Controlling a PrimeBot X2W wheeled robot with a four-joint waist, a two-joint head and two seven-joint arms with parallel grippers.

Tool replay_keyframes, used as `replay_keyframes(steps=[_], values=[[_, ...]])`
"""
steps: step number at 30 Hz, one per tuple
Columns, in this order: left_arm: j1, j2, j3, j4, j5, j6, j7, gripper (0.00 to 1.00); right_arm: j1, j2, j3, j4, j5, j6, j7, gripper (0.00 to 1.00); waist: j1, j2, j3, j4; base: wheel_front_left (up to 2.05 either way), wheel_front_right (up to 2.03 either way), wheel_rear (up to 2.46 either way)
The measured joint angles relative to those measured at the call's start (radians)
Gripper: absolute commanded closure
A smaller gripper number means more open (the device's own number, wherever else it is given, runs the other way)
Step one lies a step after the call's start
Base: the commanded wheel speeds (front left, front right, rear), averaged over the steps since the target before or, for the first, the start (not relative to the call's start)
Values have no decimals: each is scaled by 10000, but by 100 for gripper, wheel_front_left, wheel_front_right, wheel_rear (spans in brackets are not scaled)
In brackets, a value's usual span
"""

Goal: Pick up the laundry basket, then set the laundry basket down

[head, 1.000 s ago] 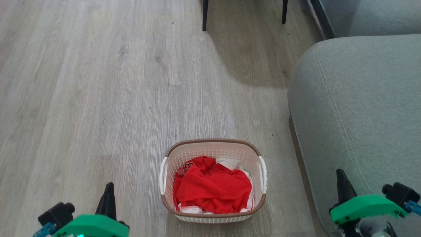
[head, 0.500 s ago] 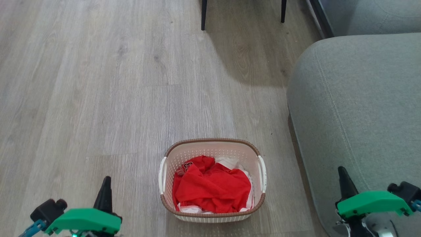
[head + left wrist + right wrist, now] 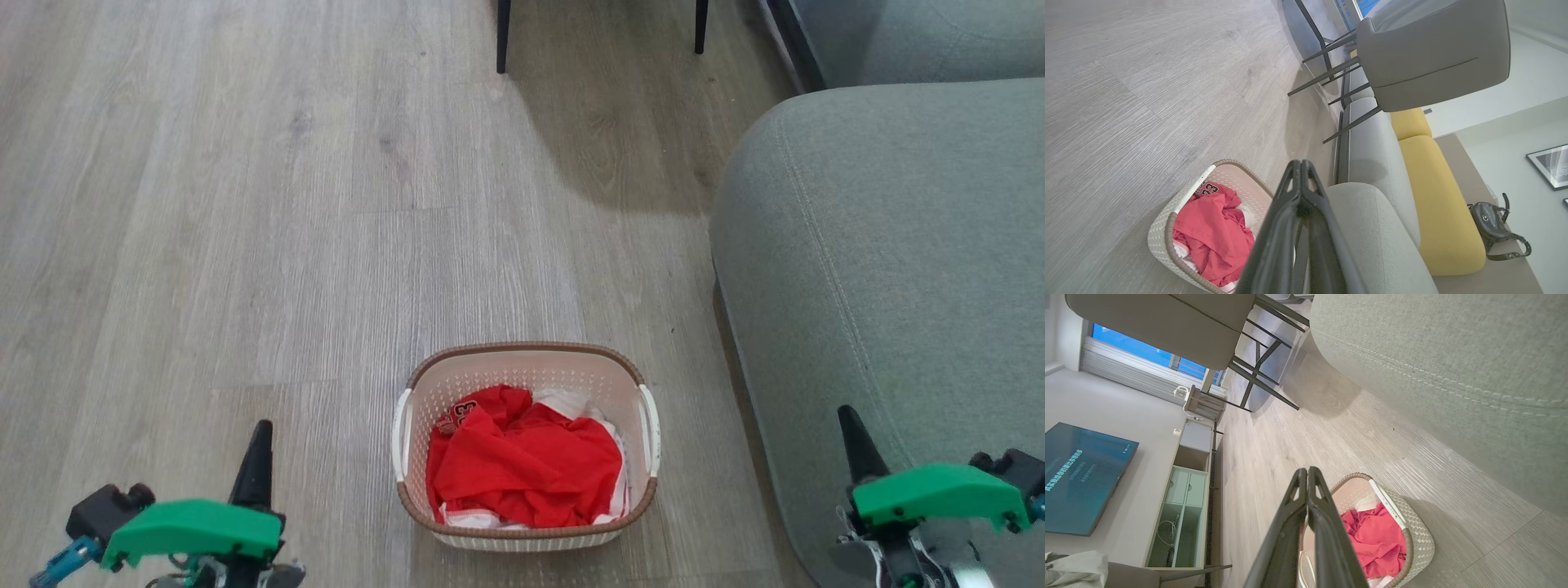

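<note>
- Left claw (image 3: 261,437), right claw (image 3: 849,429): both closed, fingertips pressed together, holding nothing. Their bodies are cut off by the lower frame edge.
- Laundry basket (image 3: 522,349): stands on the floor (image 3: 245,204) between the claws, apart from both. A red garment (image 3: 522,465) hides most of a white cloth.
- Sofa (image 3: 882,245): near the basket's right side.
- Chair legs (image 3: 502,37): farthest, cut off at the top.

Perforated plastic laundry basket (image 3: 522,372); matt wood-grain floor (image 3: 245,204); cloth sofa (image 3: 898,245).
</note>
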Motion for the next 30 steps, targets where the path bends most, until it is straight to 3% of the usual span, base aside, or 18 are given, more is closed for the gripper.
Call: replay_keyframes(steps=[30], values=[[-686,-2,483,240,-3340,-435,825,100,-358,-15,-418,96,3139,0,802,100,0,0,51,-88,0,0,0]])
